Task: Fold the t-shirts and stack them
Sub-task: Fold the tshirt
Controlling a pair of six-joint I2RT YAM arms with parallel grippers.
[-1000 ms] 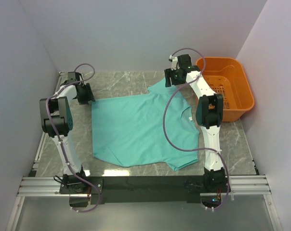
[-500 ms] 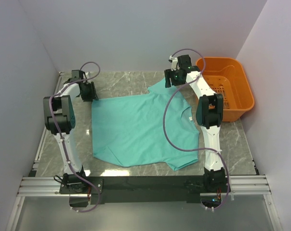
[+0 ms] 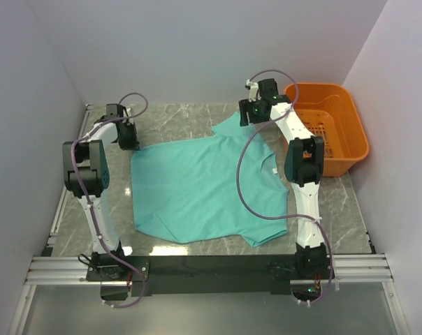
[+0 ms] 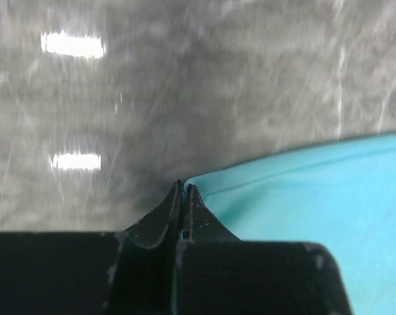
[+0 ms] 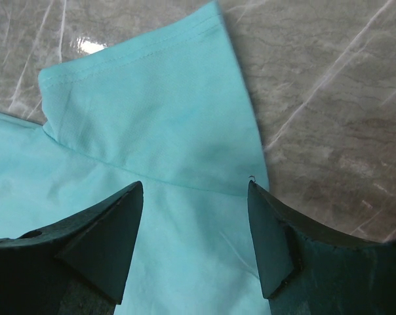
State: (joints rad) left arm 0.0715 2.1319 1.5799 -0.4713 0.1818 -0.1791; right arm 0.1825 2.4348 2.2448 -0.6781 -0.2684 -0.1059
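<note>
Shows left end effector (image 4: 183, 188) nudged inward, clenched at t-shirt (image 3: 197, 185) corner; right end effector (image 5: 193, 188) released above sleeve (image 5: 145, 111); suggests spreading, no fold yet.

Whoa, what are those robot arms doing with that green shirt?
The two arms are working on a teal t-shirt that needs folding. It lies spread out on the marble table, not folded yet. The left gripper has its jaws shut on a far corner of the shirt. The right gripper hangs over a sleeve with its jaws open, holding nothing. An orange basket sits off to the right.
</note>
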